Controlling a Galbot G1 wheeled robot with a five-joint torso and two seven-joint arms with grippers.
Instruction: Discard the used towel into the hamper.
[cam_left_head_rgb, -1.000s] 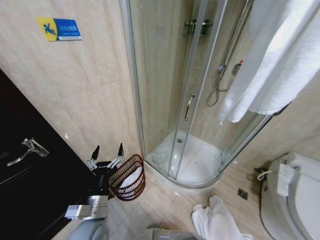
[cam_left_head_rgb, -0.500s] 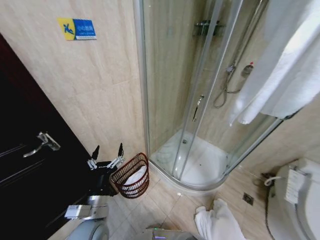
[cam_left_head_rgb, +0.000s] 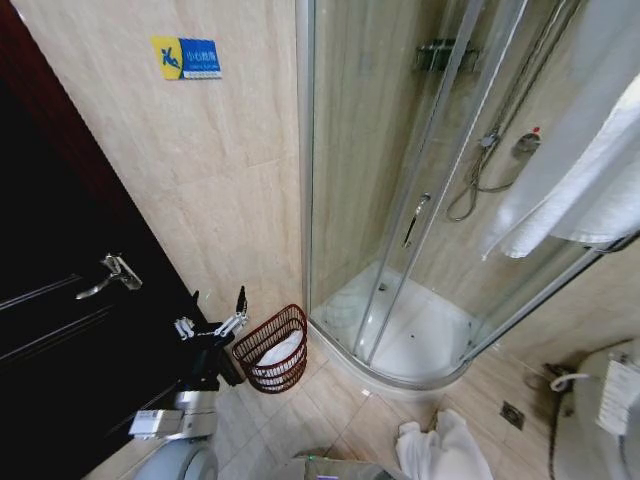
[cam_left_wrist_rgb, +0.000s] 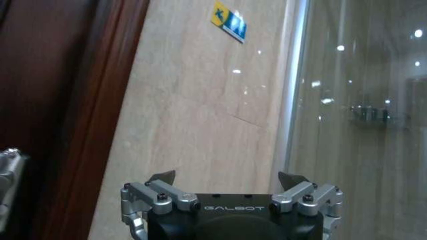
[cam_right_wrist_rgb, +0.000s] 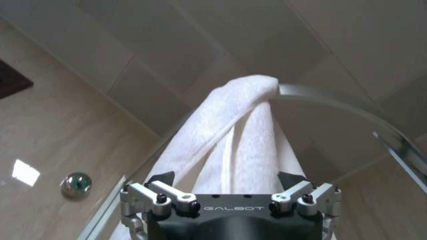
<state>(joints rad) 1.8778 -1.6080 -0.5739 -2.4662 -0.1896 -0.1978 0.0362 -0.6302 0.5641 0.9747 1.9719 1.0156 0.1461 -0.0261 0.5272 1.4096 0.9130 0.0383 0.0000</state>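
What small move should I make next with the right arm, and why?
Probably ease the right gripper forward toward the towel. The gripper is open, and the towel hangs over the rail, centred straight ahead and not yet gripped.

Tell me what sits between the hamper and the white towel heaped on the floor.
In the head view, only bare floor tiles lie between the hamper and the white towel; the shower base's curb runs alongside.
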